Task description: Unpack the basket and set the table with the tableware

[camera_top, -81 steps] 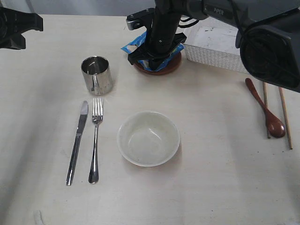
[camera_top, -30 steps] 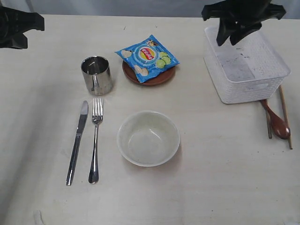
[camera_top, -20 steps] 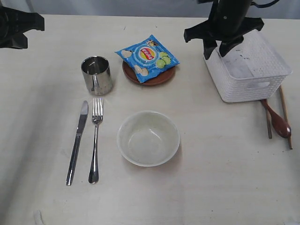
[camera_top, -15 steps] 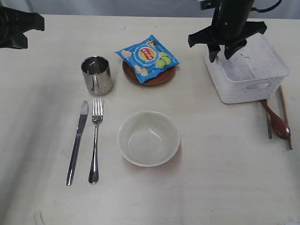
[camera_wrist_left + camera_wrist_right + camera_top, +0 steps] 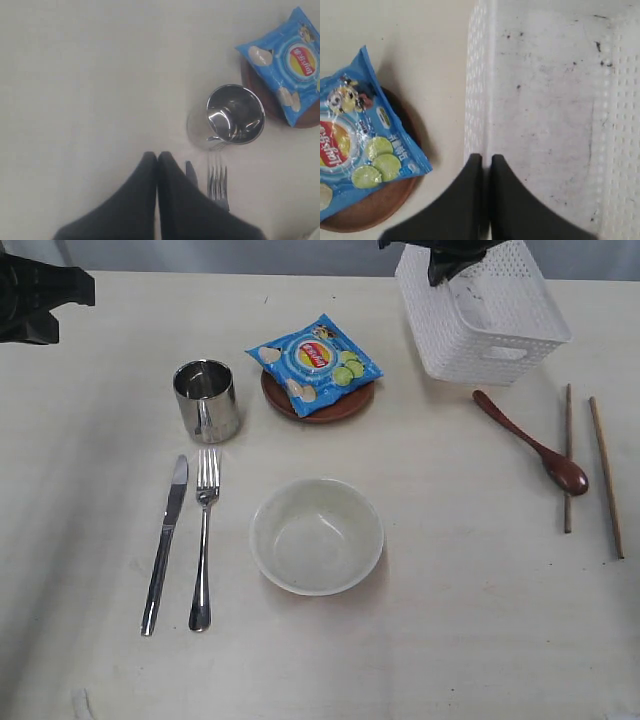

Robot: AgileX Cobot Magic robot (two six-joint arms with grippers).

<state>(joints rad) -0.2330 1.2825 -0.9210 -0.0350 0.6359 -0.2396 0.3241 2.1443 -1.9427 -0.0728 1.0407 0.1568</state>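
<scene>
Right wrist view shows us the basket (image 5: pixel 545 100) held by one lattice wall, with the right gripper (image 5: pixel 482 162) pinching that thin wall between its fingers. In the exterior view the basket is at the upper right of the frame, close to the far edge of the worktop (image 5: pixel 470 620), and it looks empty.

We judge the hold to be weak. With so narrow a pinch on one side, the basket could twist or slip free. Pushed further, it could go over the worktop's edge.

We count:
- one basket
- one spoon (image 5: pixel 530 445) and two chopsticks (image 5: pixel 567 458) at right
- one bowl (image 5: pixel 316 535) at centre
- one plate (image 5: pixel 330 412) under one chip bag (image 5: pixel 315 362)
- one cup (image 5: pixel 206 400), one knife (image 5: pixel 165 545) and one fork (image 5: pixel 203 540) at left

The left gripper (image 5: pixel 157 156) hangs at the upper left of the exterior view, its fingers pressed together on nothing.
</scene>
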